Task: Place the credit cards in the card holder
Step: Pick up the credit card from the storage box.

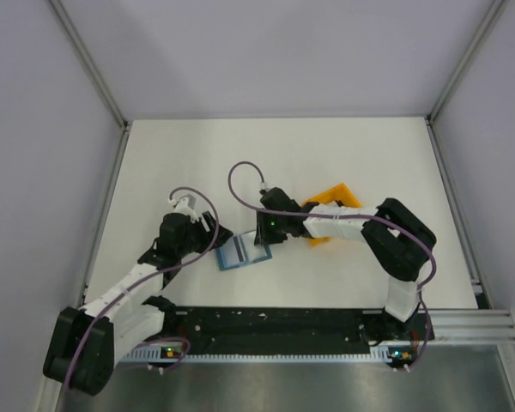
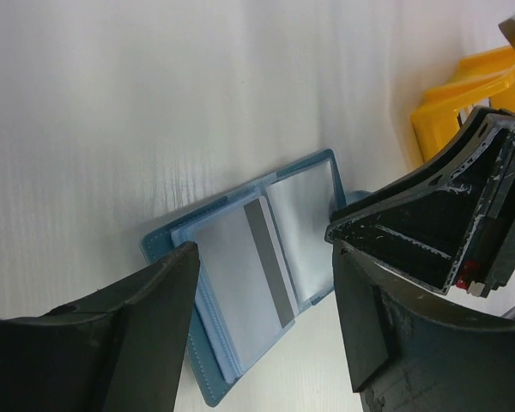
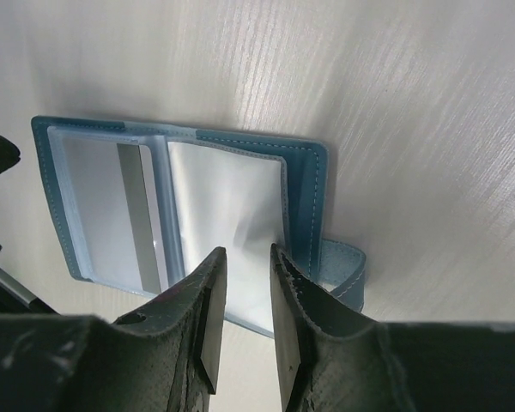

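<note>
The teal-blue card holder (image 1: 240, 254) lies open and flat on the white table. In the left wrist view its cover edge (image 2: 165, 238) and clear pockets show, with a pale card (image 2: 233, 273) with a grey stripe in one pocket. The same card (image 3: 103, 206) shows in the right wrist view, left of the holder's spine. My left gripper (image 2: 264, 251) is open, its jaws above the table by the holder's far-left corner. My right gripper (image 3: 245, 262) hovers over the holder's right page (image 3: 232, 206), jaws a narrow gap apart with nothing between them. No loose cards are in view.
An orange open-frame rack (image 1: 333, 204) stands just behind the right gripper and shows in the left wrist view (image 2: 463, 94). The right gripper's body (image 2: 438, 232) is close to the left gripper's right finger. The holder's strap tab (image 3: 339, 270) sticks out at its right edge.
</note>
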Available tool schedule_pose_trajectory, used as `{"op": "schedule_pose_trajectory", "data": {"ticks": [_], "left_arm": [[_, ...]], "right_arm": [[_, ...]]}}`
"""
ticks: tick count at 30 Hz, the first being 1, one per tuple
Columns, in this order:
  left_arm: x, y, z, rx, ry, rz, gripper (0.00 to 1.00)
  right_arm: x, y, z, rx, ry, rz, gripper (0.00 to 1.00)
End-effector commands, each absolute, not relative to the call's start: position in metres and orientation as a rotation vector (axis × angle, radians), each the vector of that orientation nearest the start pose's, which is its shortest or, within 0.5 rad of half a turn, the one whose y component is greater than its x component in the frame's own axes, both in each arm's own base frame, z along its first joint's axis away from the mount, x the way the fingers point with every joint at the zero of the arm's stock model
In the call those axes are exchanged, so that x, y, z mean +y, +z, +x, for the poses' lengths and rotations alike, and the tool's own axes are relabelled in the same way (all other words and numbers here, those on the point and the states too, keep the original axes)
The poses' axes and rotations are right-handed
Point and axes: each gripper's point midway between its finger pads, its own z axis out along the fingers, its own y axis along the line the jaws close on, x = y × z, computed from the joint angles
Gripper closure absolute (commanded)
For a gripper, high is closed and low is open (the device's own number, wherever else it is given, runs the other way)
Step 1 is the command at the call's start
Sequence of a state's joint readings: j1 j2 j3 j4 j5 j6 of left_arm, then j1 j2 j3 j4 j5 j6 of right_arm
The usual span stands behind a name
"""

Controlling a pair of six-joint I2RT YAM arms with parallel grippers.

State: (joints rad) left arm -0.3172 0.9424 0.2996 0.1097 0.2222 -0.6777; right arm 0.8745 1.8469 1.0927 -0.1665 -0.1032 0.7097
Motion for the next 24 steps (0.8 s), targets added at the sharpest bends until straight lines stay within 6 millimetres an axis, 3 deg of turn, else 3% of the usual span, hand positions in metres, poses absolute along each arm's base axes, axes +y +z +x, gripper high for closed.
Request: {"op": "schedule_pose_trajectory", "data": {"ticks": [1,4,9,14,24], "left_arm": [[-0.164,0.104,0.265,2.107,-0.885,-0.182,0.33],[-0.166,0.108,0.267,2.097,-0.894,-0.17,0.33],[-0.167,0.118,0.272,2.08,-0.893,-0.149,0.33],[-0.167,0.122,0.274,2.075,-0.887,-0.15,0.27],[-0.187,0.117,0.273,2.108,-0.976,-0.12,0.31]], "right_arm": [[0.351,0.019,0.249,2.668,0.63,-0.233,0.72],[0.361,0.039,0.252,2.619,0.695,-0.282,0.67],[0.385,0.09,0.251,2.497,0.902,-0.36,0.61],[0.389,0.13,0.258,2.39,0.954,-0.367,0.6],[0.372,0.158,0.267,2.317,0.944,-0.329,0.6]]}}
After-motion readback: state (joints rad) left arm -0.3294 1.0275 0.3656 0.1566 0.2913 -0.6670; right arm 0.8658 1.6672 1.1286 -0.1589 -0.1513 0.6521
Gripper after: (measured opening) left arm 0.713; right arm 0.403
